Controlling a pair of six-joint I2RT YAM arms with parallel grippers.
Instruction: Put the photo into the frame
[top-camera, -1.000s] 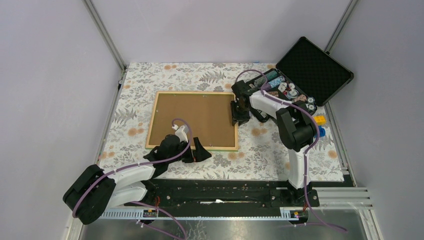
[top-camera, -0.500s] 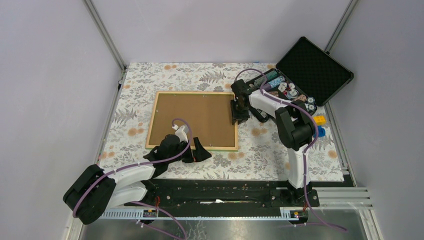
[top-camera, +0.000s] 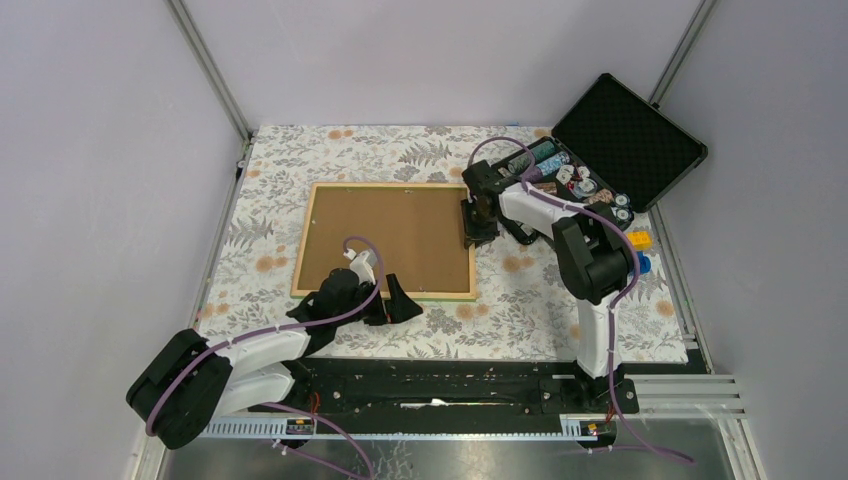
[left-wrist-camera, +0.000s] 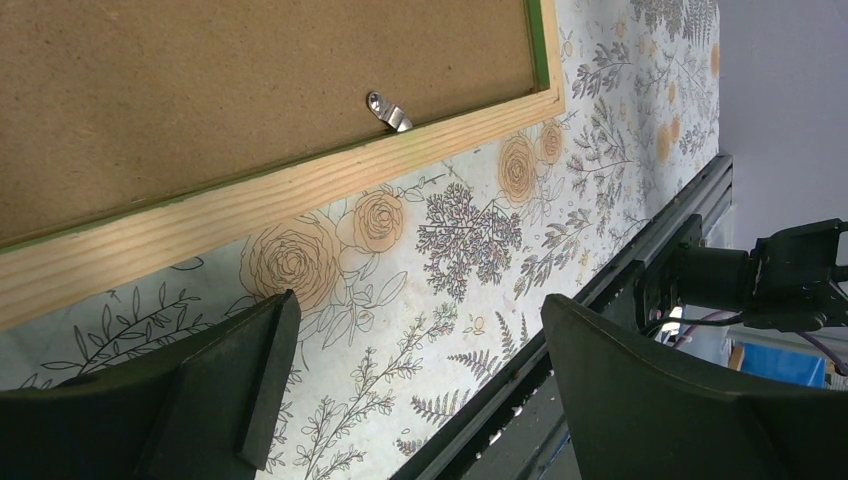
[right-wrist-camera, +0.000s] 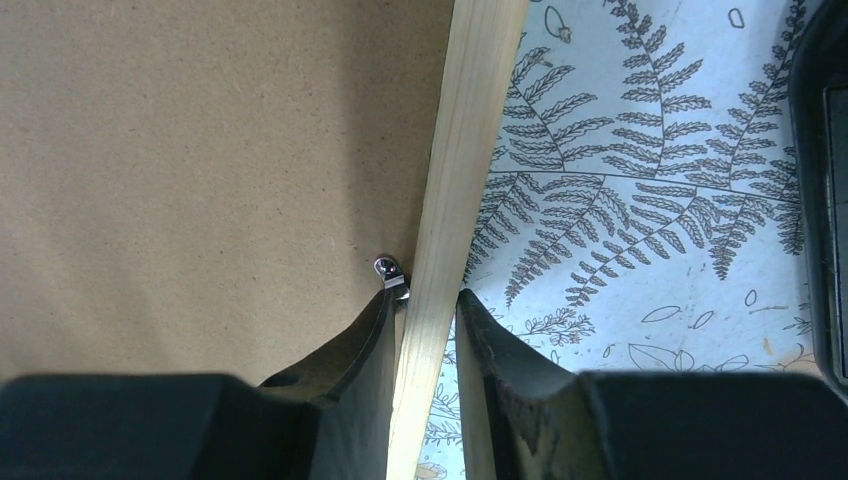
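The frame (top-camera: 383, 291) lies face down on the floral cloth, its light wood rim around a brown backing panel (top-camera: 390, 235). The photo is out of view. My right gripper (top-camera: 478, 228) is at the frame's right side. In the right wrist view the right gripper (right-wrist-camera: 424, 296) straddles the wooden rail (right-wrist-camera: 470, 120), one finger inside by a small metal clip (right-wrist-camera: 391, 272), the other outside, both tips against the wood. My left gripper (top-camera: 392, 308) hovers just off the frame's near edge. Seen from the left wrist, the left gripper (left-wrist-camera: 418, 310) is wide open and holds nothing.
A black hinged case (top-camera: 630, 140) of chips (top-camera: 570, 180) stands open at the back right. A yellow block (top-camera: 640, 240) and a blue block (top-camera: 643, 263) lie beside the right arm. A black rail (top-camera: 450, 385) runs along the near table edge.
The right gripper's fingers have narrowed onto the frame's right rail, and its wrist has shifted slightly toward the far side. The left arm has not moved.
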